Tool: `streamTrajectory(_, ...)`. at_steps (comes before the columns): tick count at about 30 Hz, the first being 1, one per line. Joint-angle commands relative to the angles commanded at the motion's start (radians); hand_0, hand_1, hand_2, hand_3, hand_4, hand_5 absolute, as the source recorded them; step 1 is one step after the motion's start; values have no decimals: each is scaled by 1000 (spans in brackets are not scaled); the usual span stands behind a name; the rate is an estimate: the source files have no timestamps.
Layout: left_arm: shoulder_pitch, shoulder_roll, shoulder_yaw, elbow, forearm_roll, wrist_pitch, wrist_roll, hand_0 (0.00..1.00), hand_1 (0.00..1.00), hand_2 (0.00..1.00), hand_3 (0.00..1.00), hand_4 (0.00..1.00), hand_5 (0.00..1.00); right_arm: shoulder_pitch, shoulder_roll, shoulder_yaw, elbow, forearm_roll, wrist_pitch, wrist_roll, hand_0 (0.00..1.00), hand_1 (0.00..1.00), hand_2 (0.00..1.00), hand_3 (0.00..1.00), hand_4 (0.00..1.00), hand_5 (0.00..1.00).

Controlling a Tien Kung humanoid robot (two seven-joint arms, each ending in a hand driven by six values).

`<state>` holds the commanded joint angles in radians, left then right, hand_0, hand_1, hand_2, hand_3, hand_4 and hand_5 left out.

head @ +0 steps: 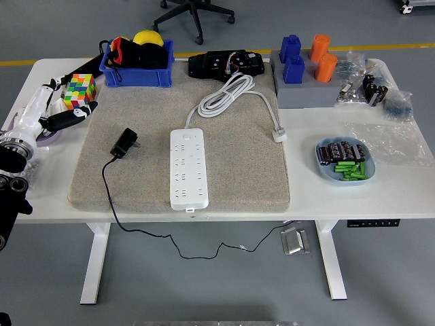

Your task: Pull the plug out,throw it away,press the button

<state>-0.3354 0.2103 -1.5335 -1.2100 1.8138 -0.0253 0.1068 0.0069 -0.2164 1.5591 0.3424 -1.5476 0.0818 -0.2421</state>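
Plug out, lying loose on mat; power strip w/ nothing plugged in
Black plug [124, 143] lies on grey mat [245, 170], left of white power strip [188, 168], not touching it; its cord runs off table's [380, 197] near edge. Strip's white cable coils toward far side. Left arm [13, 178] rests at left edge, hand's state can't tell. Right arm out of view

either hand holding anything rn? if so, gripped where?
Can't tell whether either hand holds anything. The black plug lies loose on the mat, beside the power strip. The left arm rests at the table's left edge; fingers unclear.
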Motion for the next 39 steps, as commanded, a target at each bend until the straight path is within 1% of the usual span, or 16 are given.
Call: streamTrajectory(39, 0, 0, 0, -3, 2, -4, 6, 978, 998, 959, 940, 826, 437, 1, 3, 3, -2, -2, 0, 0, 767, 729, 724, 713, 883, 658)
